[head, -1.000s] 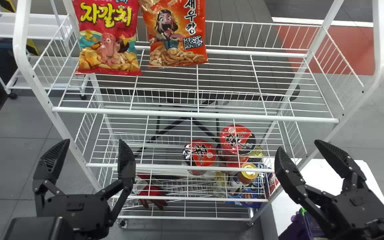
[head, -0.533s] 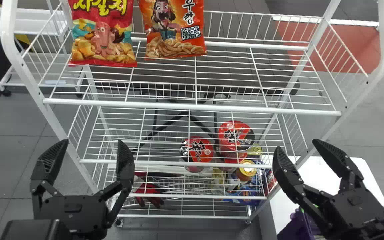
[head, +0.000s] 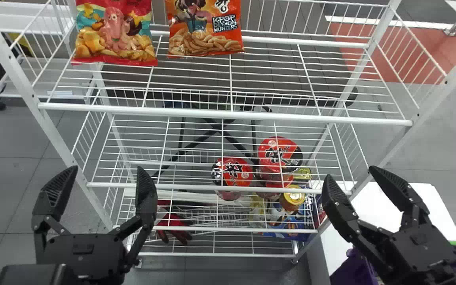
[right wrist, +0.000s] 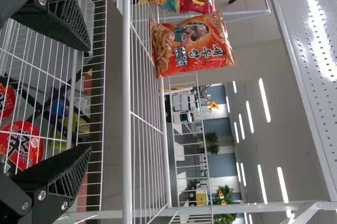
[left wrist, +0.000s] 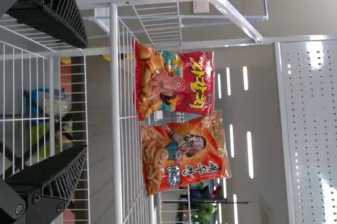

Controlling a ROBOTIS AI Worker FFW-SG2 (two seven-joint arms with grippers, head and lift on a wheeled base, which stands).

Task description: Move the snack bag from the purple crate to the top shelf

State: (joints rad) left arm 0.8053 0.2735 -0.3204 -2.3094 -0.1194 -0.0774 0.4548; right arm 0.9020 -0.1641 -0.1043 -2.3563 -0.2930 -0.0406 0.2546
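Two snack bags, a red one (head: 113,33) and an orange one (head: 204,29), stand side by side at the left of the top wire shelf (head: 275,79). My left gripper (head: 98,186) is open before the rack's lower left, nothing between its fingers. My right gripper (head: 352,184) is open over the purple crate (head: 352,269) at the lower right; the arm hides much of the crate, and its contents cannot be made out. In the left wrist view the left gripper (left wrist: 84,97) is empty; so is the right gripper (right wrist: 88,98) in the right wrist view.
Cup noodles (head: 232,174), cans (head: 292,198) and a red glove (head: 174,227) lie on the rack's lower levels. A white table (head: 434,206) stands at the right beside the rack's post (head: 394,146).
In the head view the top shelf and its bags have shifted upward and look larger. Both grippers keep their open pose and have moved down a little.
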